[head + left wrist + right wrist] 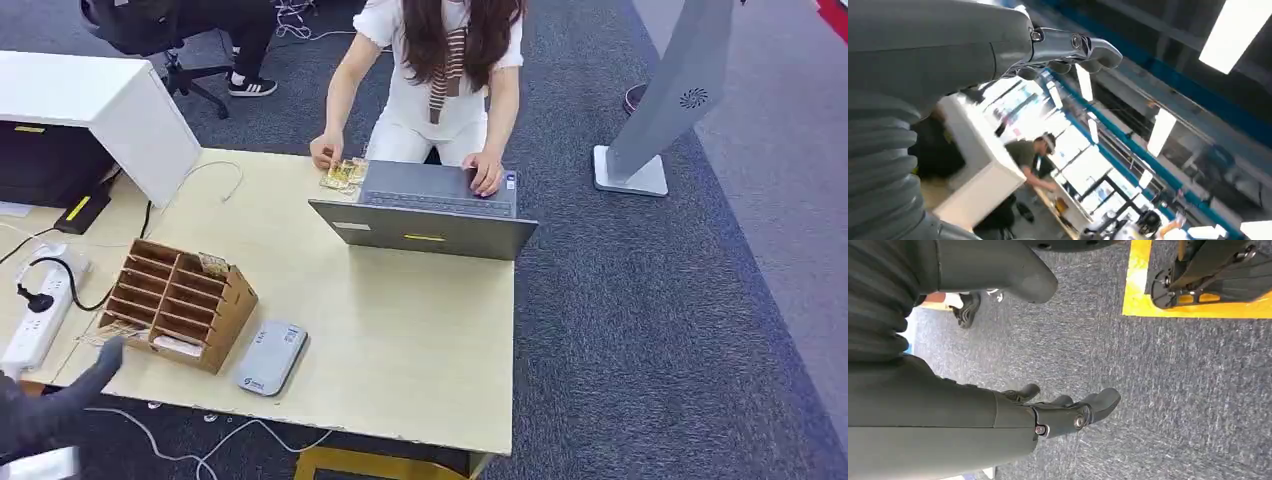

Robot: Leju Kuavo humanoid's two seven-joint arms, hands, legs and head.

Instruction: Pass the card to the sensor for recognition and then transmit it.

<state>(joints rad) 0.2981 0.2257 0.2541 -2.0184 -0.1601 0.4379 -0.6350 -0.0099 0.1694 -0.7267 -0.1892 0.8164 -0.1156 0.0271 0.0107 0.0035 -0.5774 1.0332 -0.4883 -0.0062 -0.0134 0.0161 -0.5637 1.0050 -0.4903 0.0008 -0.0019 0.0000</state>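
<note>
The left robot hand comes in at the near left corner of the worktop, fingers pointing up, well above the table, in front of a card that sticks out of the near left end of the brown slotted card holder. Fingertips look like they're right at the card, but it's neither pinched nor touched. The left wrist view shows the fingers loosely curled, with ceiling lights behind them.

The grey sensor lies flat just right of the holder, near the front edge. Another card stands up in a far slot of the holder.

The right robot hand hangs over grey carpet, fingers slightly bent and apart, nothing in it.

On the far side a person sits at an open laptop, one hand on a little pile of cards beside it. A white power strip lies at the left edge.
</note>
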